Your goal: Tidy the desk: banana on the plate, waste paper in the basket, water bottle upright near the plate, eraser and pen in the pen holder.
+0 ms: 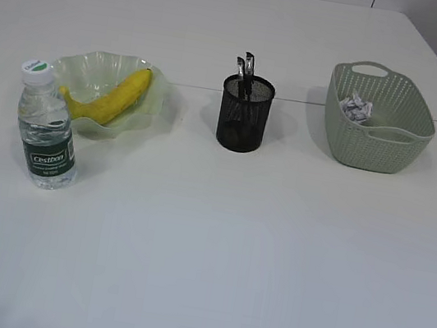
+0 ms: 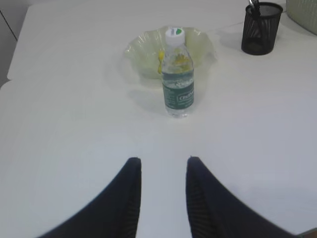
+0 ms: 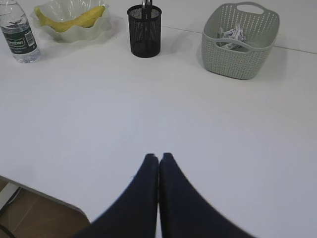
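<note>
Left gripper (image 2: 163, 198): two dark, near-black fingers (image 2: 126, 203), smooth, curved, tapering to rounded tips, fine ribbing on inner faces. Right gripper (image 3: 158, 161): same dark tapered fingers (image 3: 143, 198), matte finish. No markings visible.

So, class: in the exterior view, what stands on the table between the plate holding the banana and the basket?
The black mesh pen holder, with pens in it, stands between the plate and the basket. The exterior view shows this plainly.

Clear glossy plastic water bottle (image 1: 47, 130), translucent glossy plate (image 1: 156, 96), black metal-mesh pen holder (image 1: 244, 116), matt woven-look plastic basket (image 1: 376, 137), crumpled waste paper (image 1: 355, 108), smooth matt table (image 1: 254, 253)
</note>
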